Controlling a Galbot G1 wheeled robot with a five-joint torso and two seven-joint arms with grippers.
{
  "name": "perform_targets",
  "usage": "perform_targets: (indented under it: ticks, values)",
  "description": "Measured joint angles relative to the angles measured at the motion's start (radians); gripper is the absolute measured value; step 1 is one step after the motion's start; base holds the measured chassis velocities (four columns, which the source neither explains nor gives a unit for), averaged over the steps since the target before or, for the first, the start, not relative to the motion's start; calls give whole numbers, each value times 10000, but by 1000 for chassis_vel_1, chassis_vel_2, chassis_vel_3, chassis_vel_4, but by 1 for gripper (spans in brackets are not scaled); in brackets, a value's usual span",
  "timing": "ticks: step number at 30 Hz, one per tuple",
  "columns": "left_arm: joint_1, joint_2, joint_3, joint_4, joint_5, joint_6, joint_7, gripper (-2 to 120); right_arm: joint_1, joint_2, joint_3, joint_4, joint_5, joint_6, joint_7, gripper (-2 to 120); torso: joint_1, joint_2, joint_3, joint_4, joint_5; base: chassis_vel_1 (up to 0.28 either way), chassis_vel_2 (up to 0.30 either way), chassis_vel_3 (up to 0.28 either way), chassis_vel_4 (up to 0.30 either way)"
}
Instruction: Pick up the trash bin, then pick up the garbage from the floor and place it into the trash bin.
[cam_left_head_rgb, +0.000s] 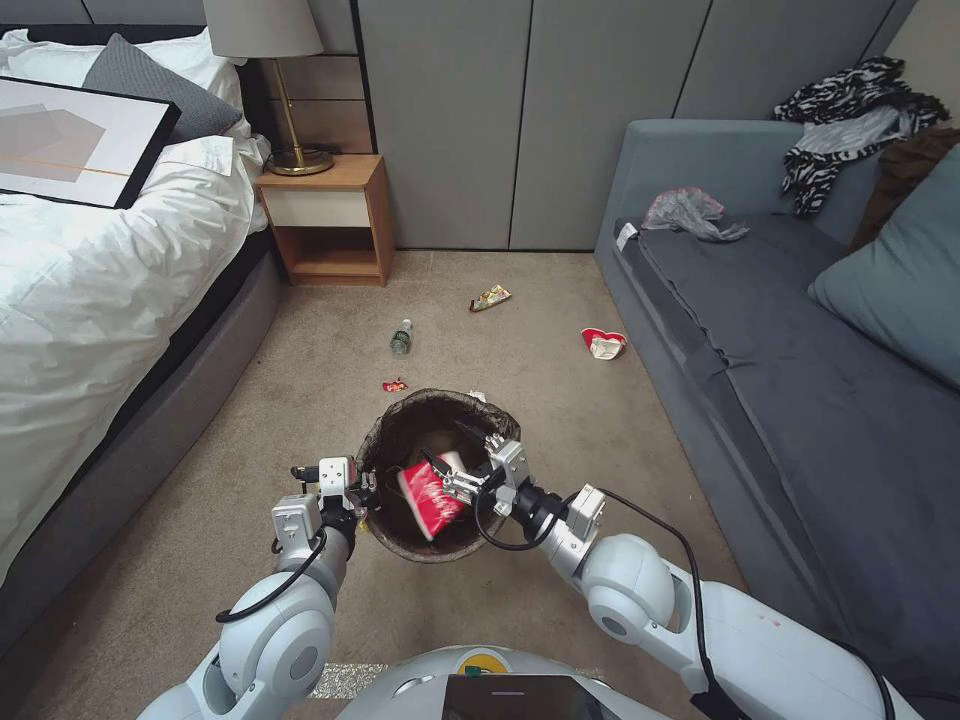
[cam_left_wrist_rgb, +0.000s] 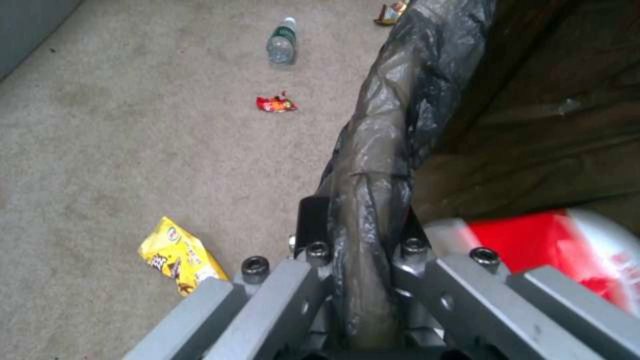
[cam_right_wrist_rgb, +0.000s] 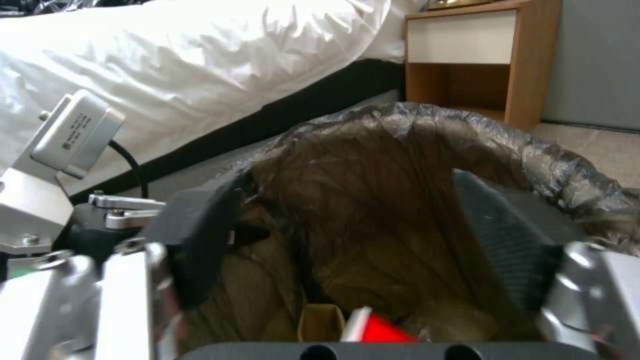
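Note:
The trash bin (cam_left_head_rgb: 392, 432), lined with a dark bag, hangs in front of me, and my left gripper (cam_left_head_rgb: 362, 490) is shut on its near-left rim (cam_left_wrist_rgb: 380, 150). My right gripper (cam_left_head_rgb: 455, 478) hovers over the bin's mouth with its fingers (cam_right_wrist_rgb: 200, 235) spread wide and nothing between them. A red-and-white paper cup (cam_left_head_rgb: 430, 500) is inside the bin just below that gripper. Garbage on the carpet beyond the bin: a small bottle (cam_left_head_rgb: 401, 338), a tiny red wrapper (cam_left_head_rgb: 395, 385), a colourful wrapper (cam_left_head_rgb: 490, 297) and a red-and-white cup (cam_left_head_rgb: 604, 343). A yellow snack wrapper (cam_left_wrist_rgb: 177, 252) lies under the left arm.
A bed (cam_left_head_rgb: 90, 300) with white covers runs along the left, with a wooden nightstand (cam_left_head_rgb: 325, 215) at its head. A grey sofa (cam_left_head_rgb: 800, 350) fills the right side. Grey cabinet doors (cam_left_head_rgb: 500, 120) close off the back. Open carpet lies between bed and sofa.

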Motion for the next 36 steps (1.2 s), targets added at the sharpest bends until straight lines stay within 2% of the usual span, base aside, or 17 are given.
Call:
perform_targets:
  ticks: [2, 3, 5, 13, 16, 17, 20, 21, 26, 27, 36]
  values:
    - [-21, 0, 0, 21, -18, 3, -26, 0, -41, -11, 46, 58, -6, -2, 23, 89, 0, 0, 0, 0, 1, 0, 0, 0, 0]
    - [-21, 0, 0, 21, -18, 3, -26, 0, -41, -11, 46, 58, -6, -2, 23, 89, 0, 0, 0, 0, 1, 0, 0, 0, 0]
    - [-54, -6, -4, 64, -31, 2, -48, 0, -77, -8, 141, 174, -4, -3, 44, 97, 0, 0, 0, 0, 1, 0, 0, 0, 0]
    - [-113, -76, -15, 173, -37, -30, -96, 0, -268, 17, 1063, 705, 181, 14, 117, 100, 0, 0, 0, 0, 2, 0, 0, 0, 0]
    - [-89, -148, -76, 203, 31, -114, -106, 0, -417, 138, 1977, 1041, 364, -24, 552, 100, 0, 0, 0, -1, 3, 0, 0, 0, 0]
    - [-89, -148, -76, 203, 31, -114, -106, 0, -417, 138, 1977, 1041, 364, -24, 552, 100, 0, 0, 0, -1, 3, 0, 0, 0, 0]
    - [51, -237, -174, 206, 119, -192, -103, 0, -594, 396, 3046, 1199, 387, -293, 1112, 100, 0, 0, 0, 1, 2, 0, 0, 0, 0]
    - [51, -237, -174, 206, 119, -192, -103, 0, -594, 396, 3046, 1199, 387, -293, 1112, 100, 0, 0, 0, 1, 2, 0, 0, 0, 0]
    - [203, -314, -323, 158, 291, -304, -76, 0, -1331, 812, 4737, 1302, 244, -1132, 1915, 100, 0, 0, 0, -2, 1, 0, 0, 0, 0]
    - [203, -314, -323, 158, 291, -304, -76, 0, -1331, 812, 4737, 1302, 244, -1132, 1915, 100, 0, 0, 0, -2, 1, 0, 0, 0, 0]
    - [282, -359, -371, 170, 480, -410, -13, 0, -2909, 1627, 6779, 897, -947, -1413, 2810, 100, 0, 0, -1, 0, 3, 0, 0, 0, 0]
